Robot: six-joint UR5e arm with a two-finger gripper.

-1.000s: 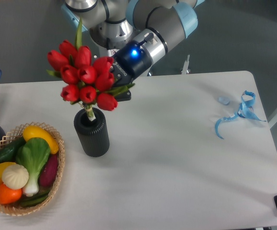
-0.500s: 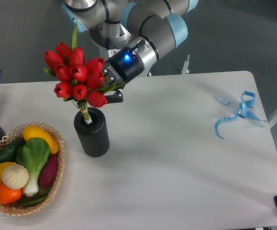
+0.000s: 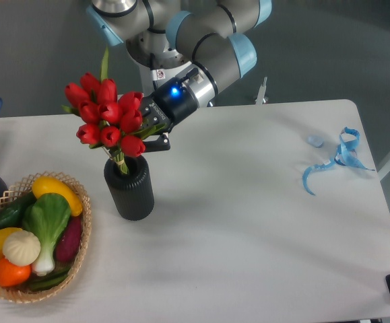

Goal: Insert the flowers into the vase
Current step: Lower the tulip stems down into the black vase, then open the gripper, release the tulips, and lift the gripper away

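Lower now than a second ago, and shifted left: flowers (image 3: 108,118) sunk closer to the vase (image 3: 129,188), stem ends already inside the round mouth. Gripper (image 3: 153,128) clamped on the bunch just under the buds, mostly hidden behind the red heads. Left of centre in the frame, vase upright on the white surface (image 3: 248,222), basket of vegetables (image 3: 33,235) at lower left nearby. Judged mid-insertion, stems tilted rather than plumb. Next, probably: straighten the bunch over the mouth, press further down, then release without nudging the vase.
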